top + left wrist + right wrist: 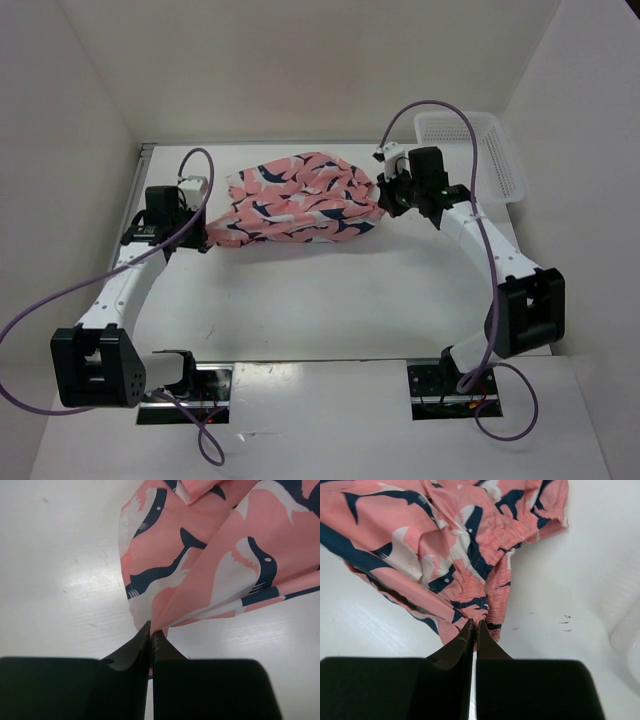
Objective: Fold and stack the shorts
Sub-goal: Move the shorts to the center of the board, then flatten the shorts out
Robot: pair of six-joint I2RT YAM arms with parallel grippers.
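1. shorts [298,200] hang bunched over the far middle of the table [330,300], held at both ends; judging by the grips, to pull them flat before folding;
2. white mesh basket [505,160] sits at the far right, just beyond the right gripper [388,195], apart from the fabric; nothing blocks the cloth;
3. left gripper [151,630] is pressed together on a leg corner; right gripper pinches the gathered waistband.
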